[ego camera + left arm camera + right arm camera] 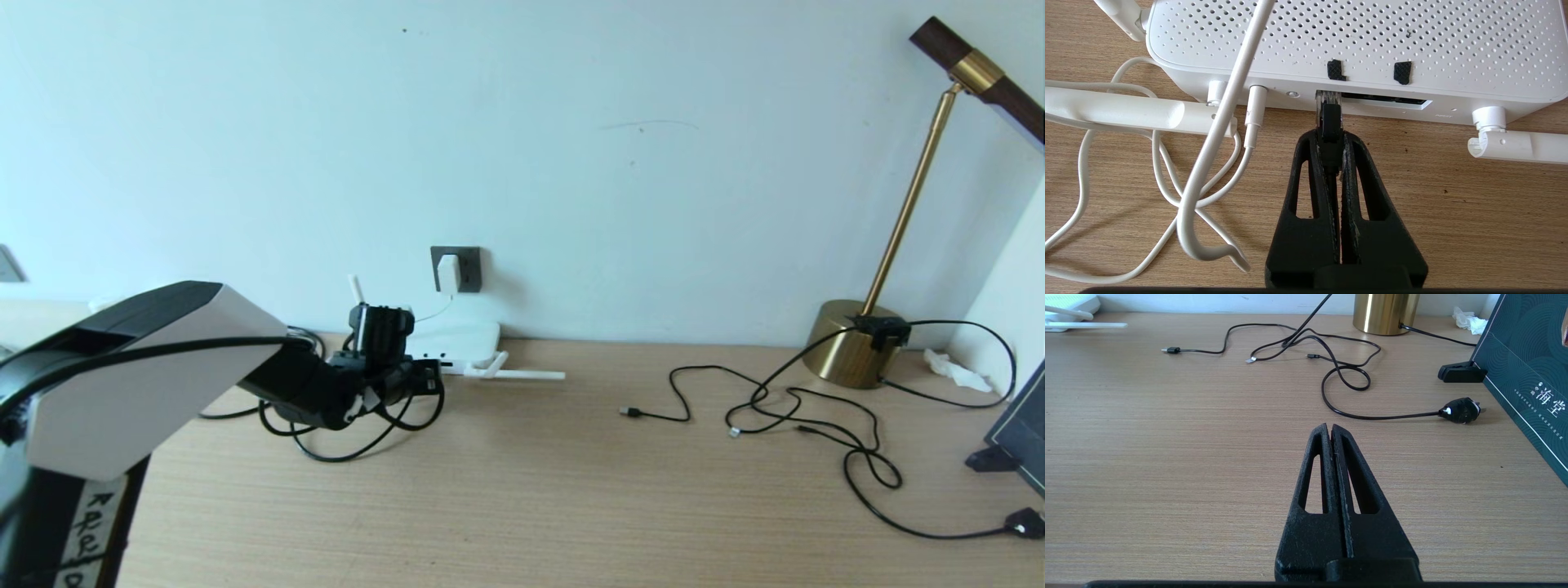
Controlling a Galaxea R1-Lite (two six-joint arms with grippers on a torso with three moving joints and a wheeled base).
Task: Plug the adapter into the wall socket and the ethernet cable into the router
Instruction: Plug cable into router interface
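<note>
Left gripper [1331, 134] clamped on the ethernet cable [1330, 122], fingers [1306, 171] pinching the black plug, clear tip just entering a port on the router [1355, 45] front edge straight ahead. White antennas lying to both sides of the fingertips, a white cord looped alongside; bare wood between. Adapter [448, 272] seated in the wall socket [467, 273] above the router. Right gripper [1329, 430] pressed shut, holding nothing, open table [1167, 457] ahead. Beyond and to one side, thin black cables [1347, 375] and a dark teal box [1523, 375] printed "海堂".

White perforated router [1355, 36]; black ethernet cable [1331, 126]; dark-grey wall socket [467, 263].
</note>
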